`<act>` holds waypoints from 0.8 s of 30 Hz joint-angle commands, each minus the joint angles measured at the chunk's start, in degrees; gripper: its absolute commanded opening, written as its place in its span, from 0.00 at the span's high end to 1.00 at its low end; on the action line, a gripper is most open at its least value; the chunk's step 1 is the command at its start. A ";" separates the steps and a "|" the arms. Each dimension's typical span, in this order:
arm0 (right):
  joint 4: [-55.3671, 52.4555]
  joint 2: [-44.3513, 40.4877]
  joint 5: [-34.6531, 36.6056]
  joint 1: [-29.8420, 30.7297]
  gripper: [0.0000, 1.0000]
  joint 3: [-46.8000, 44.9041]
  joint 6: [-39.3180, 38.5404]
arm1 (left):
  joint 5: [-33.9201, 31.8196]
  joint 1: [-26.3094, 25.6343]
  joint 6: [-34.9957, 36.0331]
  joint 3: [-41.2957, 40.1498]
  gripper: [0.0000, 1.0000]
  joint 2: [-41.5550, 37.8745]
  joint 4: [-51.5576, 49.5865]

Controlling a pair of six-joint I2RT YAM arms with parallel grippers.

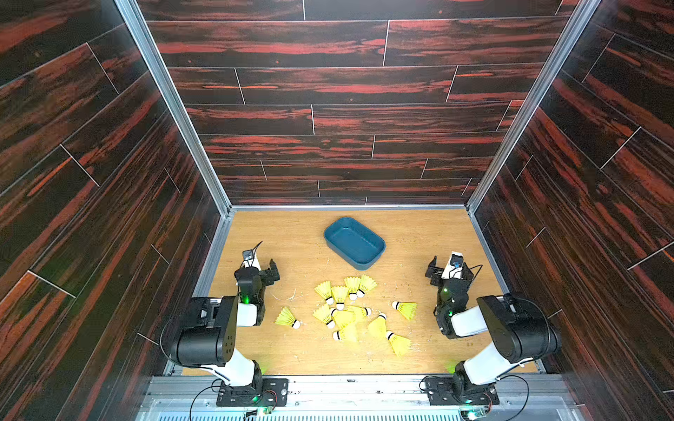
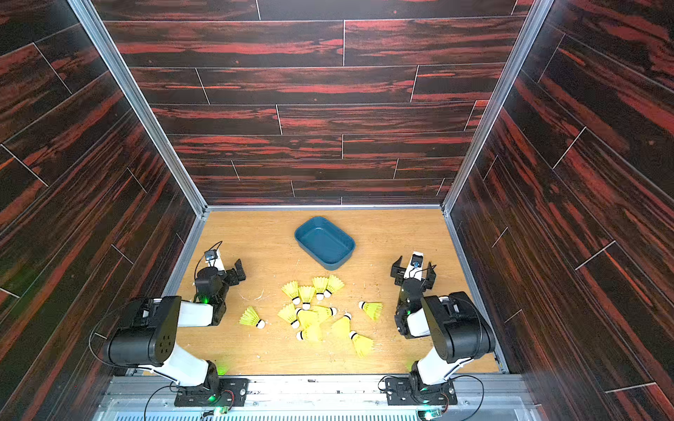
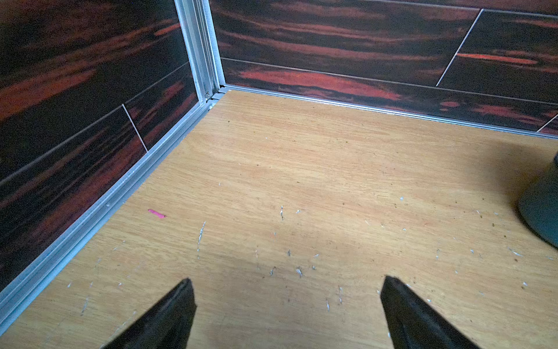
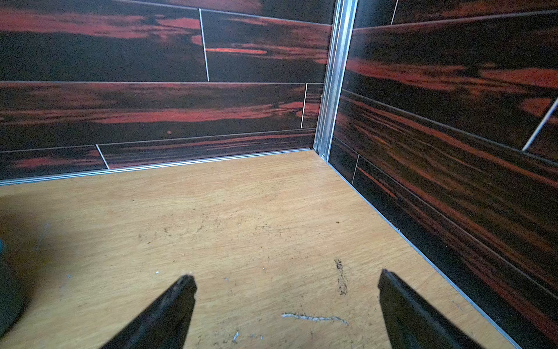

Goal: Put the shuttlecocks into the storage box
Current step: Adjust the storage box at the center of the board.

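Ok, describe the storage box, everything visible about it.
The storage box is a shallow teal-blue tub, rectangular with rounded corners and a plain rim, plastic by its look. It stands upright, open side up and empty, turned askew on the wooden table, near the middle toward the far side. It touches only the table; the shuttlecocks lie apart from it, nearer the robot. Both top views show it whole.

The left wrist view's edge cuts off the storage box.
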 commanded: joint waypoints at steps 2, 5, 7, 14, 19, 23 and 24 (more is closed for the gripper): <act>1.64 0.68 0.59 -0.03 0.02 0.35 -0.36 | -0.69 0.38 0.64 1.16 0.00 0.18 1.01; 1.64 0.72 0.58 -0.07 0.02 0.35 -0.37 | -0.69 0.38 0.68 1.16 0.00 0.17 0.90; 1.68 0.68 0.57 -0.05 0.02 0.35 -0.37 | -0.69 0.38 0.64 1.16 0.00 0.17 0.94; 1.82 0.76 0.66 -0.10 0.02 0.35 -0.37 | -0.69 0.38 0.64 1.16 0.00 0.20 0.85; 2.52 0.48 0.61 0.05 0.02 0.05 -0.84 | -3.11 0.38 -0.02 0.36 0.00 -0.65 1.83; -6.18 -4.58 5.48 3.28 0.02 3.38 -3.93 | -6.49 0.22 -0.41 -0.48 0.00 -6.88 -1.47; -12.70 -6.66 6.40 4.52 0.02 6.46 -5.35 | -6.64 -0.11 0.06 -0.54 0.00 -8.27 -2.57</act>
